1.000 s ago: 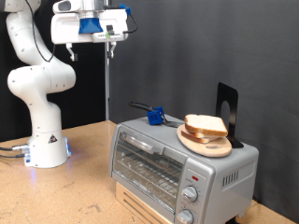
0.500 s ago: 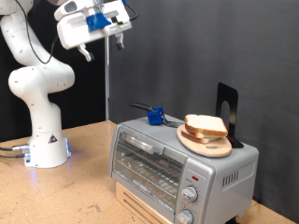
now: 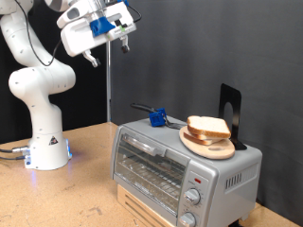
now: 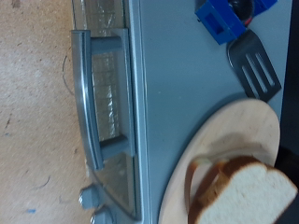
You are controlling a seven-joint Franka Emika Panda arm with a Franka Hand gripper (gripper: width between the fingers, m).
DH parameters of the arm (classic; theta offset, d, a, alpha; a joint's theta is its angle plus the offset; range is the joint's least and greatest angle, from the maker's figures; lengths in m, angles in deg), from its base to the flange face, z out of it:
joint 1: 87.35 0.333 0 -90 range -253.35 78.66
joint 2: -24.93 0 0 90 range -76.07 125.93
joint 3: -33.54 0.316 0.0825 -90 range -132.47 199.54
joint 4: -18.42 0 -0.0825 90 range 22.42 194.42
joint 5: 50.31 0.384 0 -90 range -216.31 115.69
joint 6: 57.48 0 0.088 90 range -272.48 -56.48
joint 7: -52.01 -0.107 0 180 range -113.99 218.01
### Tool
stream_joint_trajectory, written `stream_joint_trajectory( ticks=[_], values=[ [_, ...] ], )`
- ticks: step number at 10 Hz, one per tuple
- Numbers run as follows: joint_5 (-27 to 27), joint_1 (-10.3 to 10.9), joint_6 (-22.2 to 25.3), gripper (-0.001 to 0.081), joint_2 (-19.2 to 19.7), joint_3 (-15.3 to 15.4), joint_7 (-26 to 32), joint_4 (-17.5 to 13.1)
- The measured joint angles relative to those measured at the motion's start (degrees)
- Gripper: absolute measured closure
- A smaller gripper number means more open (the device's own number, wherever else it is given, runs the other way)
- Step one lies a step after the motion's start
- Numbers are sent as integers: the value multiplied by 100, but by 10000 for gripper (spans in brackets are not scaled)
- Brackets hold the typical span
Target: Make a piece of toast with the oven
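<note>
The gripper (image 3: 106, 45) is seen high near the exterior view's top left, well above the oven (image 3: 180, 161); nothing is held or touched by it, and its jaws are spread wide open. The piece of toast (image 3: 207, 126) is stacked with other slices on the round wooden plate (image 3: 204, 145) atop the oven, whose glass door (image 4: 110, 101) is shut. A blue object (image 3: 157, 118) and a dark spatula (image 4: 252, 63) are lying on the oven's top beside the plate. Compared with half a second earlier, the hand is tilted further and shifted slightly sideways; everything else is unchanged.
</note>
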Motion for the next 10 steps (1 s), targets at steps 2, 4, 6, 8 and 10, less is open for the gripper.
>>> stream_joint_trajectory(
  ticks=[2, 4, 6, 8, 10],
  values=[
    [124, 181, 419, -2, 510, -321, 589, -161],
    [193, 336, 491, -2, 1041, -556, 1219, -290],
    [218, 372, -112, -2, 1471, -576, 1451, -295],
    [186, 364, -571, -2, 1754, -558, 1391, -277],
    [-41, 284, -819, -2, 1900, -429, 942, -239]
  ],
)
